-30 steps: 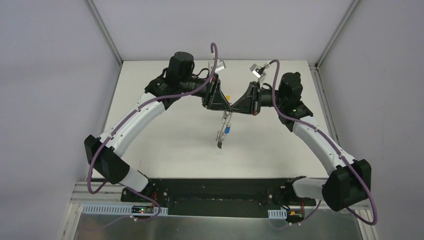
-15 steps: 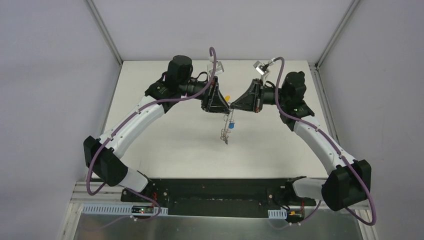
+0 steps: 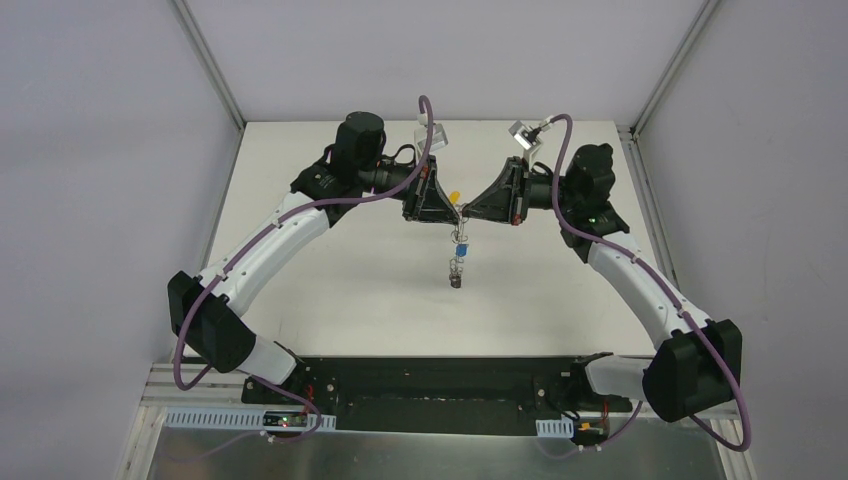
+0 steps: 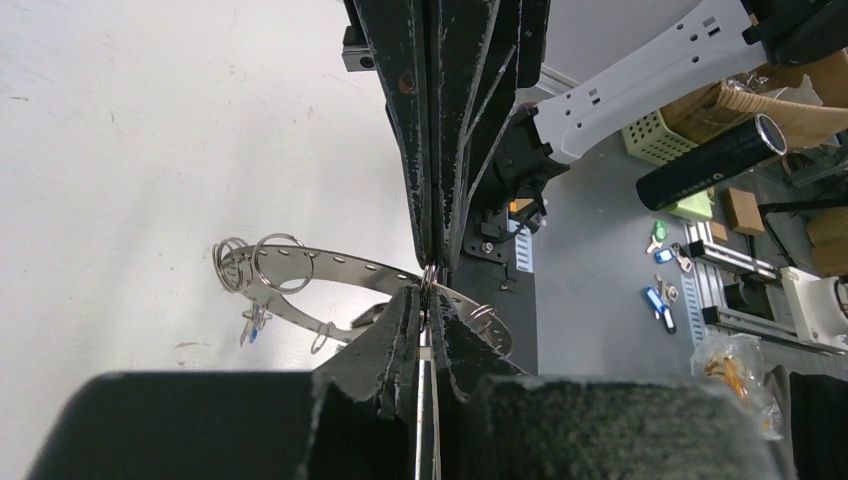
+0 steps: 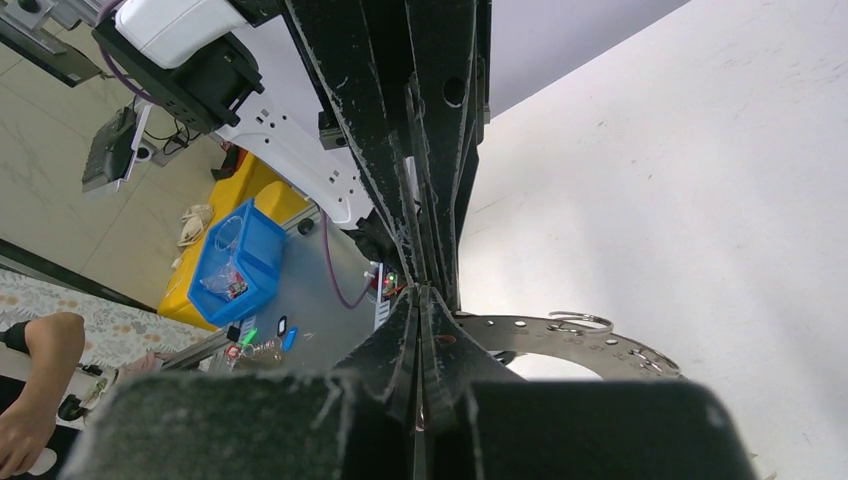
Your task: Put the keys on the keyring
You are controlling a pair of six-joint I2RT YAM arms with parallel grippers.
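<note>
Overhead, we see the left pincer point(image 3: 452, 213) and the right pincer point(image 3: 470, 212) meeting tip to tip above the far half of the white desk point(image 3: 330, 290), both raised off it. Each has its fingers pressed together on the keyring point(image 4: 335, 268), and the two grips sit almost at one spot on the flat grey band, so the ring hangs beneath them, clear of the desk. From the left wrist the band curves away to the left, with wire loops point(image 4: 262, 262) bunched at its far end. From above, a blue key point(image 3: 461, 250) and a black key point(image 3: 456, 283) dangle in a line below the pincers, and a small yellow piece point(image 3: 455, 196) shows just behind them; we cannot tell whether it lies on the desk. The desk is matte, with faint scuffs, and pale lilac-grey walls point(image 3: 100, 150) in aluminium framing close it in on three sides. A black base plate point(image 3: 440, 385) runs along its near edge. Beyond the desk the wrist cameras catch a grey floor, a blue bin point(image 5: 240, 265), a person's forearm point(image 5: 35, 345), a black cylinder point(image 4: 715, 160), a green basket point(image 4: 655, 135) and loose spare keys point(image 4: 660, 300).
</note>
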